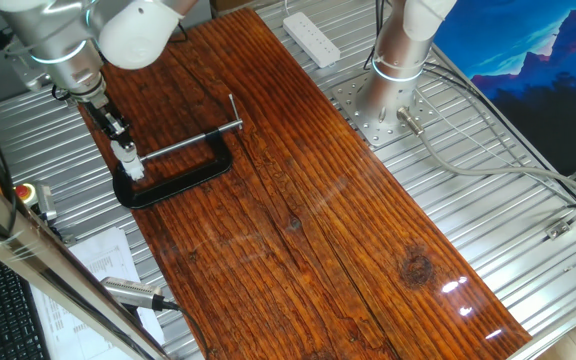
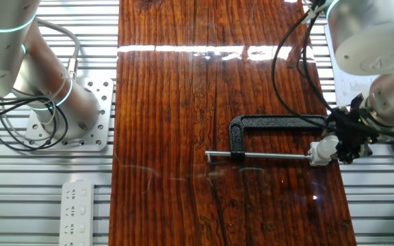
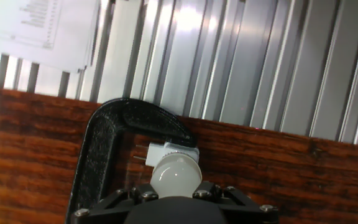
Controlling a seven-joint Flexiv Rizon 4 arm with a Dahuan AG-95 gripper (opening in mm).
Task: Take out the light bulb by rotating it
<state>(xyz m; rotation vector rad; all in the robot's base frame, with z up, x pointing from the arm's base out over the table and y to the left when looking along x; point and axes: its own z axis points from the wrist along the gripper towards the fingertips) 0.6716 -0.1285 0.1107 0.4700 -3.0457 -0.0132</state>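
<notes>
Item: small frosted white light bulb (image 3: 175,176), rounded top, stubby body. Location: seated in a small white plastic socket (image 3: 174,153) held in the jaw of a black cast C-clamp (image 3: 101,155), which lies flat near the edge of a glossy dark striped wooden board (image 1: 348,240). The clamp's steel screw rod (image 2: 265,156) runs along the board towards the socket.

Item: black two-finger gripper (image 2: 344,145) on the silver arm. Position: at the bulb end of the clamp. In the hand view the bulb's dome sits just in front of the black gripper body, centred. Finger state: the tips are not visible in any view, so whether they pinch the bulb or stand clear cannot be told.

Task status, as judged: bulb appears still in its socket, no gap visible between them; the approach looks complete. Remaining: confirm the grasp, unscrew by turning, lift bulb free.

Also present: white power strip (image 1: 311,38), printed paper sheets (image 3: 33,28) on the metal slats.
</notes>
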